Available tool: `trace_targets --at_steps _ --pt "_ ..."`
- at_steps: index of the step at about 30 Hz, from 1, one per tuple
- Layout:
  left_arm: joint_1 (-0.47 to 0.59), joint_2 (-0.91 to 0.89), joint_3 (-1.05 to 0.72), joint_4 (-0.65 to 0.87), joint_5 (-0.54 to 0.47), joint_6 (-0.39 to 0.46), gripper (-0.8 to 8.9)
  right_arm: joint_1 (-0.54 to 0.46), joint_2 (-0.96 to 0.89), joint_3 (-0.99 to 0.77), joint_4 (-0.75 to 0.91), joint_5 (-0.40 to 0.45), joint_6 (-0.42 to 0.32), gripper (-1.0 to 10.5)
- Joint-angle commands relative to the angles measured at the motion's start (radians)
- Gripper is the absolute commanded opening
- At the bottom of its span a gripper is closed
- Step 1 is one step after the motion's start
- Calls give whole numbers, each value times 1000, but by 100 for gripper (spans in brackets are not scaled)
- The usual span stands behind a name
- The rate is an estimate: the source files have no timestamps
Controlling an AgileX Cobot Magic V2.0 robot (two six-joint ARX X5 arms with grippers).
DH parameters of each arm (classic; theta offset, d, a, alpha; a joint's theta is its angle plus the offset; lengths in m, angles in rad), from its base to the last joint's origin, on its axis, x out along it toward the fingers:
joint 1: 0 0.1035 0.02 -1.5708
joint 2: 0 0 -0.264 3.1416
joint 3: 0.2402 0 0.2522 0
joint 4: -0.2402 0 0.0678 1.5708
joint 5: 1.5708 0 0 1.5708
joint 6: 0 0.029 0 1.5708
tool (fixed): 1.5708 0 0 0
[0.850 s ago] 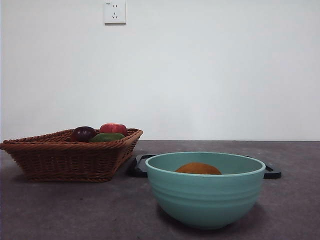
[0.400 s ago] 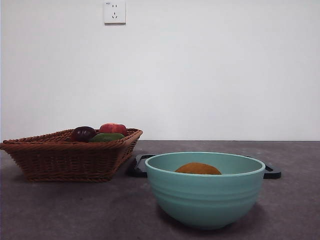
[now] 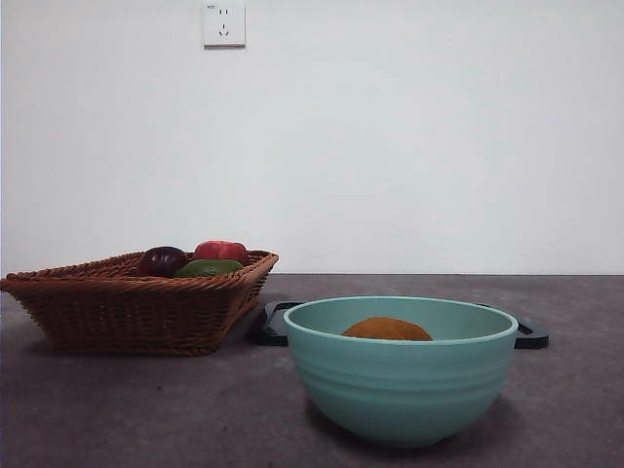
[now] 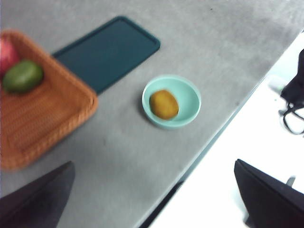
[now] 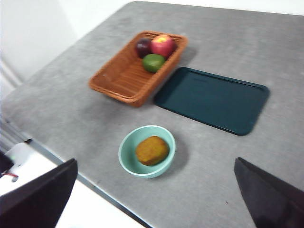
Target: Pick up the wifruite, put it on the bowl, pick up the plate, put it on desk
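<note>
The orange-brown wifruite (image 3: 386, 329) lies inside the mint-teal bowl (image 3: 400, 385) on the dark grey desk (image 3: 146, 409). It shows in the bowl in the left wrist view (image 4: 164, 104) and the right wrist view (image 5: 152, 150). The flat dark teal plate (image 5: 212, 99) lies on the desk behind the bowl, beside the basket; in the front view only its edge (image 3: 269, 324) shows. My left gripper (image 4: 152, 199) and right gripper (image 5: 154, 199) are open, empty and high above the desk, out of the front view.
A brown wicker basket (image 3: 136, 302) stands at the left with a dark purple fruit (image 3: 162, 260), a red fruit (image 3: 221, 251) and a green fruit (image 3: 208, 267). The desk's near edge (image 5: 90, 183) runs close to the bowl. A wall socket (image 3: 223, 23) is on the wall.
</note>
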Motion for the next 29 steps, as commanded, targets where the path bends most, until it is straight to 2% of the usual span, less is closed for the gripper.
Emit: trace_targets --at_steps 1,7,12,14,17,24,29 --pt "-11 -69 -70 44 16 -35 593 4 1 19 -13 38 24 580" --pt "-11 -203 -177 69 85 -75 593 3 2 19 -32 43 87 580" --pt "-11 -253 -187 74 103 -89 593 3 10 18 -39 43 210 580" --pt "-11 -267 -187 87 130 -90 593 3 18 18 -36 35 233 579" --pt "-11 -281 -185 100 169 -91 593 3 48 18 -35 31 250 579" --pt "-11 -282 -162 99 170 -90 593 3 179 18 -26 -23 245 579" --pt "-11 -282 -102 95 169 -70 593 5 296 18 27 -24 215 578"
